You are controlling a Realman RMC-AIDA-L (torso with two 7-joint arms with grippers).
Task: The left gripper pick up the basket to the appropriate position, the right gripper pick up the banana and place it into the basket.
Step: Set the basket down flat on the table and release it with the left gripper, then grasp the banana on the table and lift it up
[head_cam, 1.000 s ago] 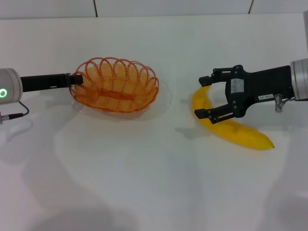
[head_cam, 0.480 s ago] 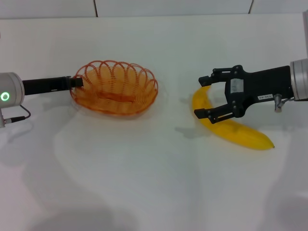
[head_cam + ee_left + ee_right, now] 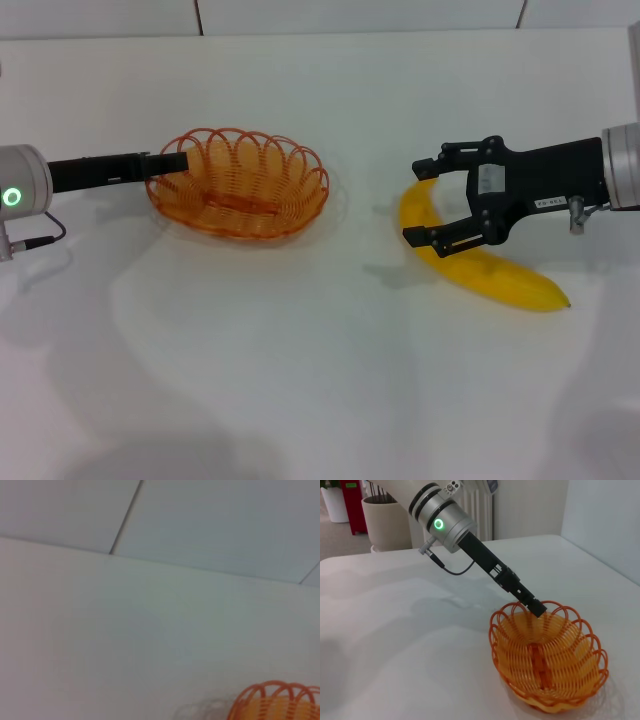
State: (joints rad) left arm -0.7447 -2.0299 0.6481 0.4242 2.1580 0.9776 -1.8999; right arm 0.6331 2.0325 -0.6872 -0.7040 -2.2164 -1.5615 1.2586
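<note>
The orange wire basket sits at about ten o'clock on the white counter. The left hand reaches in from nine o'clock and meets the basket's near-left rim; the right wrist view shows its black tip right at the scalloped loops, and it looks to be opening at the rim, though the fingers are too slim to be sure. The basket is probably light and springy, so a grip on one edge may let it tilt or swing. The looped rim is the only real purchase, and a bite over a full loop should hold better than a pinch on a single wire.

The banana lies at about three o'clock, well apart from the basket, curving from its upper tip down toward four o'clock. The right hand hovers over its upper half with fingers spread wide, one on either side of the fruit, closed on nothing. The banana looks smooth and somewhat slippery, firm but easy to bruise. A moderate grip across the thick middle would likely balance it better than one near the tip, where it could pivot and droop.

The counter between banana and basket shows nothing in the path. Tiled wall stands behind.
</note>
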